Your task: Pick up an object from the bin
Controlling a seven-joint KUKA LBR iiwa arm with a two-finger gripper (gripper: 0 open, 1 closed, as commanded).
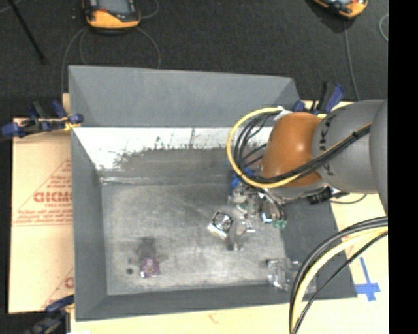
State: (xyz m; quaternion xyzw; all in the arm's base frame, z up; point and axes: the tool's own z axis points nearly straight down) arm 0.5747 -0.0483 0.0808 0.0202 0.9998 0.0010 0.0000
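Camera view from above gives me the grey metal bin, and it holds very little: three small things spread well apart on its scuffed floor. Near the middle, a little towards the right of the view, lies a small silvery piece with a dark centre. Towards the front left sits a small purple object, with a dark grey patch just behind it that I cannot identify. In the front right corner, close to the wall, I see a clear plastic piece, too see-through for me to make out its shape.

The arm comes in from the right, with its orange cover and loops of black cable hanging over the bin's right half. The gripper is down low near the bin floor, just beside the silvery piece, on that piece's right in the view. Whether the two touch I cannot tell. I also cannot tell whether the gripper is released or clenched, because the wrist hardware crowds that spot.

The bin's back wall is scratched and pale along its slope. Around the bin the floor is dark, and an orange-and-black device sits at the top edge of the view.
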